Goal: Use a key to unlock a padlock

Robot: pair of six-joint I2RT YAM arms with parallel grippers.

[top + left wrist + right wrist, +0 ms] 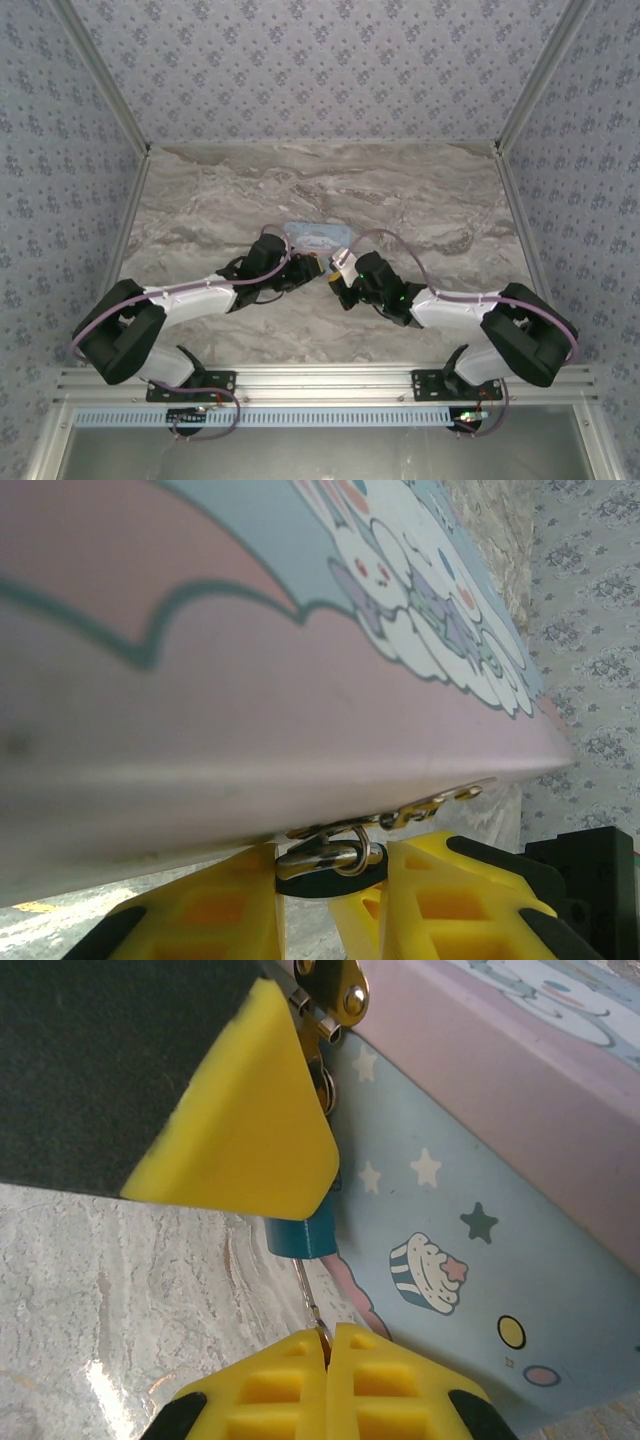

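The tiny blue-teal padlock point(298, 1238) hangs from the gold hasp point(340, 990) on the front of the cartoon tin point(470, 1200). My left gripper point(335, 892) is part open around the padlock point(330, 882), and the metal shackle point(335, 858) shows just above its yellow fingers. A left finger point(240, 1130) hides most of the lock in the right wrist view. My right gripper point(328, 1338) is shut on the thin metal key point(312, 1300), whose shaft runs up into the padlock's underside. In the top view both grippers point(305, 268) point(342, 282) meet in front of the tin point(318, 236).
The tin stands mid-table on the marble top point(420, 200) and lies close against both grippers. Patterned walls point(320, 60) enclose the table at the back and sides. An aluminium rail point(320, 380) runs along the near edge by the arm bases.
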